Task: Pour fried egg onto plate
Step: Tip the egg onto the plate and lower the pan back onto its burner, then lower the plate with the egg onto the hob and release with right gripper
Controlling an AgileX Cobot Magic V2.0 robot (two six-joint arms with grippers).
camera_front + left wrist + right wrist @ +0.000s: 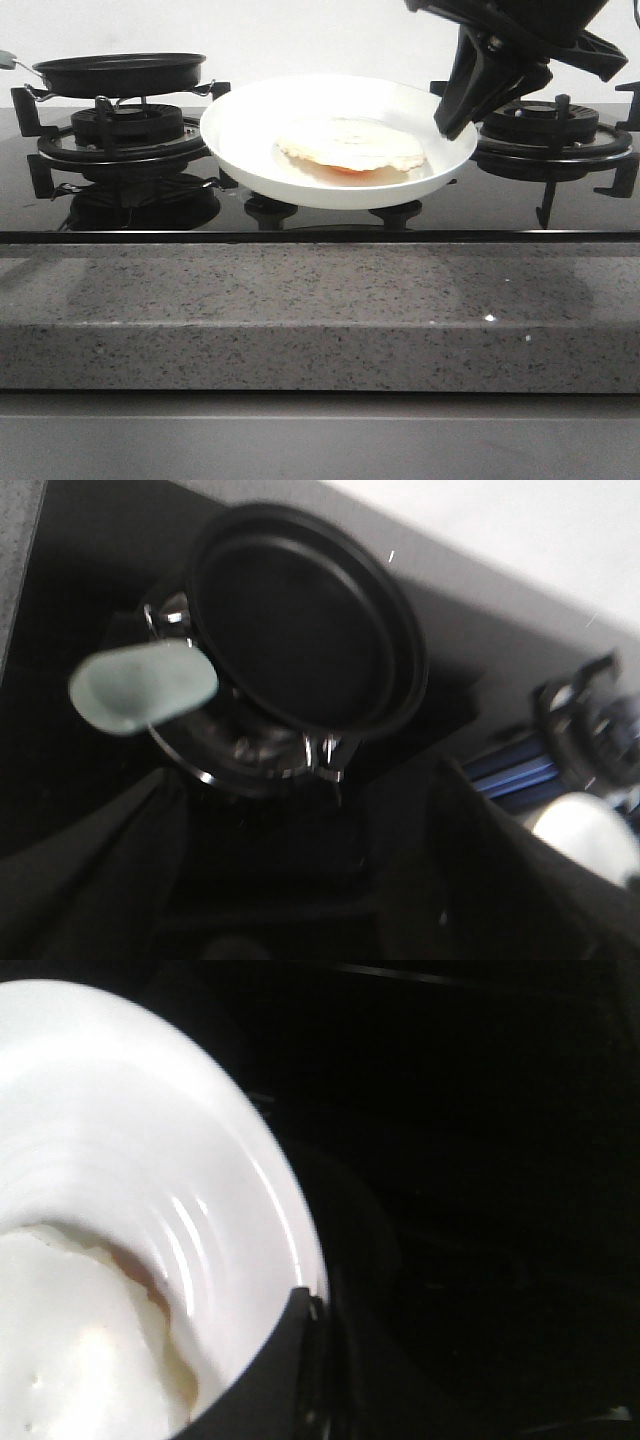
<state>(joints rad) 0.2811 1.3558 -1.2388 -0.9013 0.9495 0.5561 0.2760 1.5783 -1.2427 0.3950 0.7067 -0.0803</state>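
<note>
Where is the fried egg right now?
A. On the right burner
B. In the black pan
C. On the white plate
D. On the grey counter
C: the fried egg lies on the white plate, which the right gripper grips by its rim, while the black pan sits empty.

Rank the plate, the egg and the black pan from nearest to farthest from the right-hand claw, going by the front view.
From the right gripper:
1. plate, pinched at its right rim.
2. fried egg, in the plate's middle.
3. frying pan, on the far-left burner.
</note>
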